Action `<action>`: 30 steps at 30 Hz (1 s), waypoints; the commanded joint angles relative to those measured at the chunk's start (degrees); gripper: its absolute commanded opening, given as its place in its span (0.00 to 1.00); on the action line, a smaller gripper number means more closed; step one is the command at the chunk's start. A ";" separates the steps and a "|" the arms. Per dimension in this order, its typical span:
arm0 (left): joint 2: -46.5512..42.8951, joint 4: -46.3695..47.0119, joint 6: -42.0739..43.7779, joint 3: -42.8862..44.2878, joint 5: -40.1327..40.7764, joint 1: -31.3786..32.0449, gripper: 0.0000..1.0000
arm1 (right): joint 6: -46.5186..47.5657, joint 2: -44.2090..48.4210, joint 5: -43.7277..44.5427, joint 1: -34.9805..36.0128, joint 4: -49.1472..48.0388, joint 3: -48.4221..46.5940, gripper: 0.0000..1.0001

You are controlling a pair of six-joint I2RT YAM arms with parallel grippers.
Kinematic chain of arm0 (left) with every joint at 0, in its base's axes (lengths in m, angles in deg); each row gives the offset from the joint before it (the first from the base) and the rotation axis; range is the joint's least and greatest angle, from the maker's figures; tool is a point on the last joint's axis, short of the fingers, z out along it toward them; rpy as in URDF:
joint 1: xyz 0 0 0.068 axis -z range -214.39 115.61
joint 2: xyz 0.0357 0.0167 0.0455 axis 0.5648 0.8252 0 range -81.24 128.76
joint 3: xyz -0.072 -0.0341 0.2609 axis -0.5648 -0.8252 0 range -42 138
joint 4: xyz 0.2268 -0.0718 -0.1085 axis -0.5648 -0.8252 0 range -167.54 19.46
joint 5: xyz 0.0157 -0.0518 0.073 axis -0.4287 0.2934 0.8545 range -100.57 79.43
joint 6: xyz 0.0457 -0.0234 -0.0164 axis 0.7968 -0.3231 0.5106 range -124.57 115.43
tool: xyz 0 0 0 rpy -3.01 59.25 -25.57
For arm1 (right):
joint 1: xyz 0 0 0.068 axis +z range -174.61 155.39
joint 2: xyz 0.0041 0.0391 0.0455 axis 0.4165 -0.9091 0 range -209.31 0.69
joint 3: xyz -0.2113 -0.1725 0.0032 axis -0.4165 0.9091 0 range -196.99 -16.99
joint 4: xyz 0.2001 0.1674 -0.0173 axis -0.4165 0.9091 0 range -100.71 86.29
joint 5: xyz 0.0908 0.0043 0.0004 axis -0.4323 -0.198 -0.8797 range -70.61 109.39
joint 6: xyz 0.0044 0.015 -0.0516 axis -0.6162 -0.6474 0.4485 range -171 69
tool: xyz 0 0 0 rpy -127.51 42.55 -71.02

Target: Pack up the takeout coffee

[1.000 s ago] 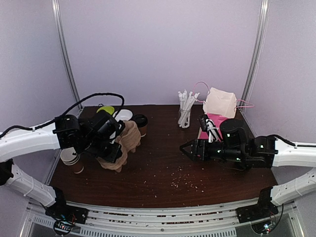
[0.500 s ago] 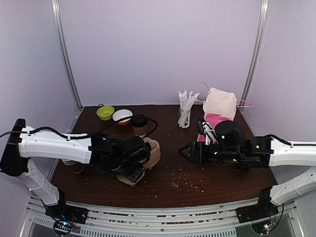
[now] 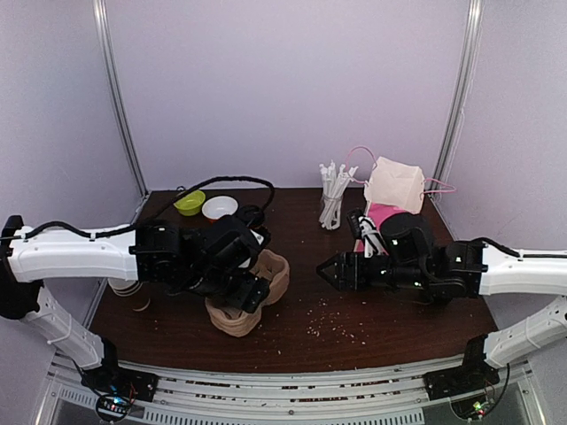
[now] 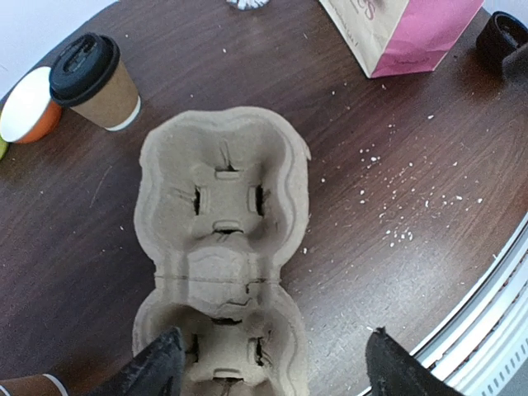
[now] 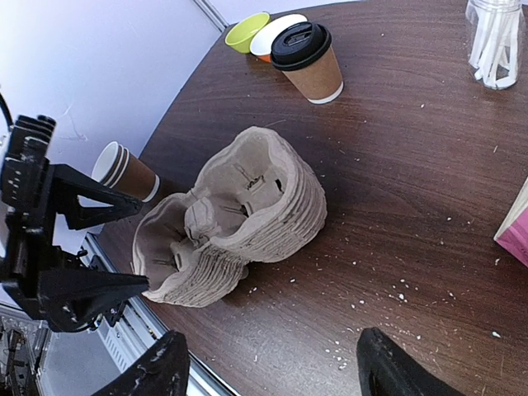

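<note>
Takeout coffee [image 5: 312, 73] stands upright, its black lid [image 5: 300, 41] on top

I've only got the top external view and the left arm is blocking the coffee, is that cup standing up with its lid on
Observer: Yes. The left wrist view shows the takeout coffee upright on the table with its black lid on, apart from the carrier stack.
Operator: Okay, are the pockets on that top carrier free?
Observer: In the left wrist view, the pockets that show are empty.
Operator: And is the left claw gripping the stack?
Observer: The left claw is open and above the stack's near end. I cannot tell whether it touches.
</note>
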 commanded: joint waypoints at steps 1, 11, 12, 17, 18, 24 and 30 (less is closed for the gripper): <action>-2.68 -0.48 1.81 1.78 1.06 -1.74 0.73 | -1.98 -3.02 -1.46 0.44 -5.22 0.68 0.71; 4.39 1.81 6.57 5.44 -0.57 -1.96 0.50 | -11.99 -13.36 -1.35 0.81 -16.82 1.05 0.57; 5.33 1.96 7.28 6.10 -0.70 -2.12 0.50 | -12.54 -13.93 -1.16 0.78 -17.30 1.08 0.56; 10.10 2.35 9.87 8.39 -1.22 -3.51 0.41 | -13.49 -14.53 -0.28 0.83 -18.40 2.75 0.55; 10.85 2.62 10.33 8.62 -1.64 -3.98 0.41 | -13.54 -14.58 -0.28 0.82 -18.65 3.30 0.54; 15.11 3.40 12.04 10.84 -5.36 -6.94 0.36 | -16.22 -15.31 -2.24 0.41 -23.65 6.68 0.54; 16.54 4.17 12.76 11.86 -7.82 -7.07 0.41 | -18.16 -17.53 -4.06 0.31 -26.63 7.37 0.55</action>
